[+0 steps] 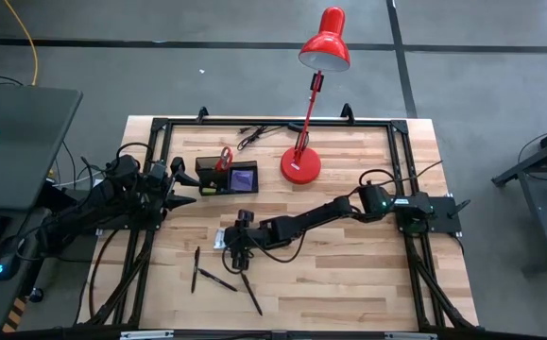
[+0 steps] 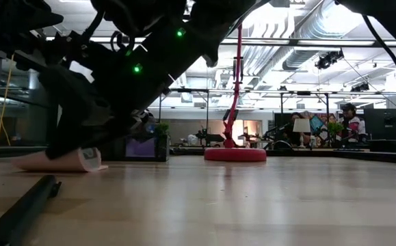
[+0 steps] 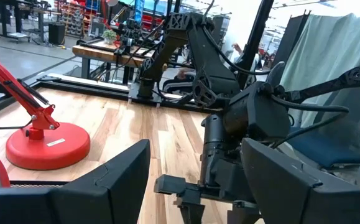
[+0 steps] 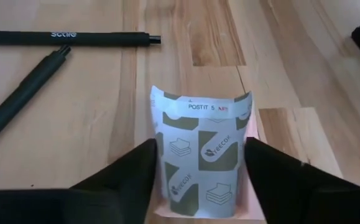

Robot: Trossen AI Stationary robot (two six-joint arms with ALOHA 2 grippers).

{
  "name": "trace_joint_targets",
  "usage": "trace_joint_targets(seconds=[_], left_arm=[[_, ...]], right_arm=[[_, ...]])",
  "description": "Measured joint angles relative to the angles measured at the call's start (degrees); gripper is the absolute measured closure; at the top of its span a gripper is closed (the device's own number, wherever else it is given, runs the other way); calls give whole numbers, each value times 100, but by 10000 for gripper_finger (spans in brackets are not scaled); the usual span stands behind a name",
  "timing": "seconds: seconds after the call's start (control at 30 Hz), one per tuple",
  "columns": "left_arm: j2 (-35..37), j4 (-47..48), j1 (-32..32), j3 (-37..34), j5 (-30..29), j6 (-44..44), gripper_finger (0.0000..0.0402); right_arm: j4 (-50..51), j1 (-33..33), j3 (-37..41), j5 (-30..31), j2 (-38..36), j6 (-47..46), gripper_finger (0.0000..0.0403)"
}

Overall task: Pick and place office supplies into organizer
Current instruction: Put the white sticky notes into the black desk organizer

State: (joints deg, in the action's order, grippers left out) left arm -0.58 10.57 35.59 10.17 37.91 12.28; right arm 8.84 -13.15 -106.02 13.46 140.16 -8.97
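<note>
While my left gripper (image 1: pixel 184 187) hangs at the table's (image 1: pixel 367 283) left edge just beside the organizer (image 1: pixel 226 178), its fingers stand spread with nothing between them. The organizer sits a little further in, scissors (image 1: pixel 224 158) upright in its cup section and the purple pad (image 1: pixel 243 178) lying in its tray section. Below that, three pens (image 1: pixel 218 280) lie loose on the wood near the front, well apart from the organizer. My right arm reaches across from the right side, and my right gripper (image 4: pixel 199 168) is down on the packet (image 4: pixel 203 158), which rests on the table between the organizer and the pens. The fingers (image 4: pixel 120 177) press against both side edges of the packet, which bows upward between them; pinched, as far as the wrist view shows. Two pens lie on the wood just beyond it. The lamp (image 1: pixel 301 165) stands right of the organizer.
</note>
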Motion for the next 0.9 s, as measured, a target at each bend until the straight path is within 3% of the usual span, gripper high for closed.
trace_joint_targets(seconds=[0.53,0.9], left_arm=[[0,0,1,0,-1,0,163],[0,0,0,0,0,0,163]], right_arm=[[67,35,11,-17,-153,300,306],[124,229,11,40,-173,168,341]])
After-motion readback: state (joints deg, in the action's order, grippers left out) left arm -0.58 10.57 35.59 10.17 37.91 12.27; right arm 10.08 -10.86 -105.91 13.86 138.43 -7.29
